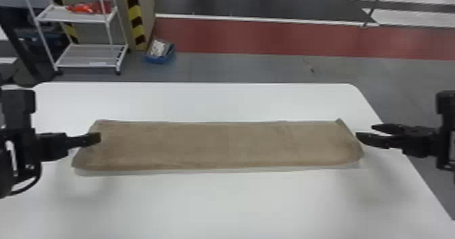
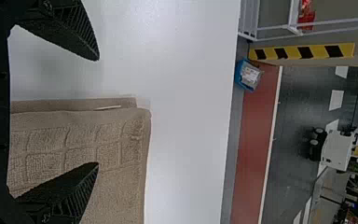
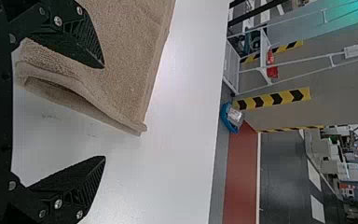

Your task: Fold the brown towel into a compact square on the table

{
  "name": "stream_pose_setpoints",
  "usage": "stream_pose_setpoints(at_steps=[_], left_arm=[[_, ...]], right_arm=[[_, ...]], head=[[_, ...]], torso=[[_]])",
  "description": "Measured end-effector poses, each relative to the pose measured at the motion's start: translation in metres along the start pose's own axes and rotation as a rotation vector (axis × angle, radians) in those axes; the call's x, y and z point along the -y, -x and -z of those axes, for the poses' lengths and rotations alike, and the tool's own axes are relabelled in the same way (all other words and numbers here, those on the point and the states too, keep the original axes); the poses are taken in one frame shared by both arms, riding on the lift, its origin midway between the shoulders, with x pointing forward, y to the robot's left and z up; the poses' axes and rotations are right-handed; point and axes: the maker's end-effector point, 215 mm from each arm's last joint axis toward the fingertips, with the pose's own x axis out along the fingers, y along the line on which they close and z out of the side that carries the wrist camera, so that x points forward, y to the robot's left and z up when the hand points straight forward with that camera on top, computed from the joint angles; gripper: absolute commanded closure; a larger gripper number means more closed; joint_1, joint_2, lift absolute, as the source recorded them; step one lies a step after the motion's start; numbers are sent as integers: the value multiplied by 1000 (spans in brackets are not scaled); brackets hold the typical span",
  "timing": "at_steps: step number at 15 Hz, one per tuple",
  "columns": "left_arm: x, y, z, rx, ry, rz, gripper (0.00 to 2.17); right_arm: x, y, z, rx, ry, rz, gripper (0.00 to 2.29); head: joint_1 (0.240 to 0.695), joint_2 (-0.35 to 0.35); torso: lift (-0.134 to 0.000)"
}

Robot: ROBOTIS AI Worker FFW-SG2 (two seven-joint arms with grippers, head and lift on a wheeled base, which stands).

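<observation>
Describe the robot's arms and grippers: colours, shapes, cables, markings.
Both arms are black with blocky housings. The left arm has a thin black cable curving beneath it. Left gripper and right gripper match: two black fingers each, tapering to a point, with a ribbed side. Silvery round screw heads dot the right one's finger mounts. I can't make out any markings.

white desk, one long towel strip

the desk point(image 1: 237, 204) is white and smooth, with a straight far edge and a rounded far right corner. directly on it lies the brown towel point(image 1: 216, 147), folded into a long, narrow strip that runs side to side, roughly along the far edge. its layers show at both ends, slightly parted at the right one, and a raised grid pattern marks the left end.
</observation>
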Motion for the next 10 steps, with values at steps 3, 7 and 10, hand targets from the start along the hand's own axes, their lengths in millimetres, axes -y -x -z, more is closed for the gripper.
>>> stream_pose_setpoints(at_steps=[3, 7, 10], left_arm=[[-1, 0, 1, -2, 0, -1, 87], [-1, 0, 1, -3, -2, 2, 90], [-1, 0, 4, -7, -5, 0, 90]], right_arm=[[1, -1, 1, -8, 10, 9, 228], [-1, -4, 2, -26, 48, 27, 279], [-2, -5, 3, -28, 55, 27, 279]], head=[[695, -82], [695, -80], [695, -79]], torso=[[-124], [-124], [-124]])
